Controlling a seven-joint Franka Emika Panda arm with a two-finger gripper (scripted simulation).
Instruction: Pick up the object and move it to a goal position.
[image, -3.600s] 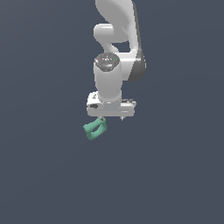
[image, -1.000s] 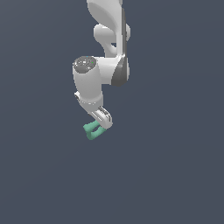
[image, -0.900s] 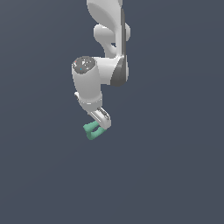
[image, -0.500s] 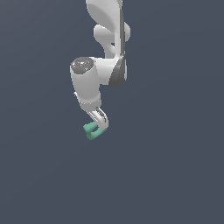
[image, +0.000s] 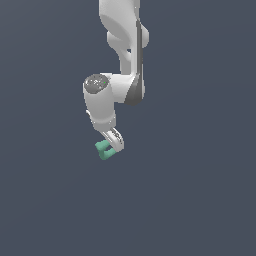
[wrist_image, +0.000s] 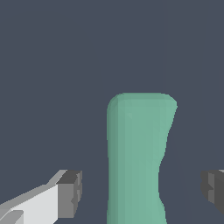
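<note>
Gripper (wrist_image: 141, 192) fingers stand spread in the wrist view, with the teal-green object (wrist_image: 138, 157) between them and dark gaps on both sides of it; neither grey pad (wrist_image: 70, 192) touches it, so nothing is clamped. That view shows the object as an upright, slightly waisted slab with rounded corners; its hole is not visible there.

From the exterior view, the gripper (image: 114, 145) points down and the object (image: 104, 150) sits at its tip, jutting toward the exterior view's left as a chunky notched piece. The finger gap cannot be made out from this side. Above stands the white arm (image: 120, 75) with a grey joint cap. No writing or labels can be read anywhere.
</note>
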